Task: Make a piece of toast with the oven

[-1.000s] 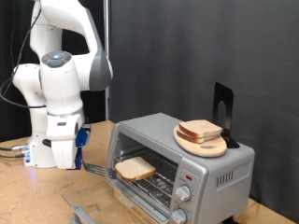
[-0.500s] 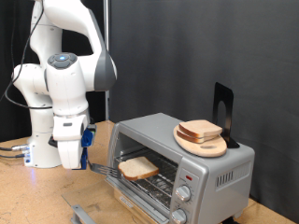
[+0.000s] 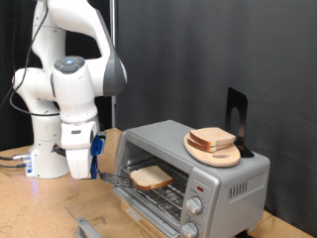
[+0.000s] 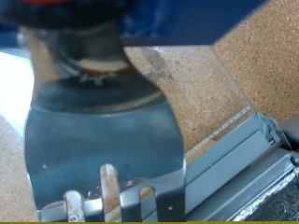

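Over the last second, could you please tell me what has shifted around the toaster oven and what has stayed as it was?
The arm has slid towards the exterior view's right, pushing the spatula and the slice of bread in front of its tip deeper into the open oven. The gripper has moved with it, and its jaws cannot be made out. The oven, its open door and the round board with bread on top have not moved.

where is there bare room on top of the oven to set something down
Free patch: the oven top toward the exterior view's left, between its left edge and the round board. Crowded: the right side, with the board, bread stacked on it and a black stand. Inside, the piece of toast fills the rack's left part.
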### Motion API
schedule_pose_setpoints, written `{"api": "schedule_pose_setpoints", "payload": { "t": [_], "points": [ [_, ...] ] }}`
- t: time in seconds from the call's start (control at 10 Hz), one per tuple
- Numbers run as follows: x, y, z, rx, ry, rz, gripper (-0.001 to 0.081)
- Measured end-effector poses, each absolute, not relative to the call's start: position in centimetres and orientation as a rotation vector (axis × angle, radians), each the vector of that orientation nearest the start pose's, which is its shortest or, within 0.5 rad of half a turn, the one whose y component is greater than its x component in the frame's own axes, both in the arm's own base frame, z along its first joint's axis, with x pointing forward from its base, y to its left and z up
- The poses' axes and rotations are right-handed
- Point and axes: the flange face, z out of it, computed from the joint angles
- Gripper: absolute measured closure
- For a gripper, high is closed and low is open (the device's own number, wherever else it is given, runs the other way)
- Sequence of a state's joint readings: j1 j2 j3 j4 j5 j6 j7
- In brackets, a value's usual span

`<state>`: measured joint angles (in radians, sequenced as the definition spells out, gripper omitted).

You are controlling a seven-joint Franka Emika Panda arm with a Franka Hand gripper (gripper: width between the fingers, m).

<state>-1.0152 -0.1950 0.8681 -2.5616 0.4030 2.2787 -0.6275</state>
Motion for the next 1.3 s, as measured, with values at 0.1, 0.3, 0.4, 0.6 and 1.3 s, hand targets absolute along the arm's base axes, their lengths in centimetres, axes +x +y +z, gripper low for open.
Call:
{"api": "schedule_pose_setpoints", "payload": {
  "t": [0.1,0.3,0.4,0.6,1.3],
  "points": [
    [42.2,-5.9,29.9,-2.95,-0.26,0.103,0.0537],
    [42.2,-5.4,29.9,-2.942,-0.259,0.099,0.0537],
    [42.2,-5.0,29.9,-2.936,-0.253,0.093,0.0537],
    [42.2,-4.3,30.1,-2.928,-0.251,0.084,0.0537],
    [41.3,-5.7,30.6,-2.912,-0.291,0.103,0.0537]
  ]
}}
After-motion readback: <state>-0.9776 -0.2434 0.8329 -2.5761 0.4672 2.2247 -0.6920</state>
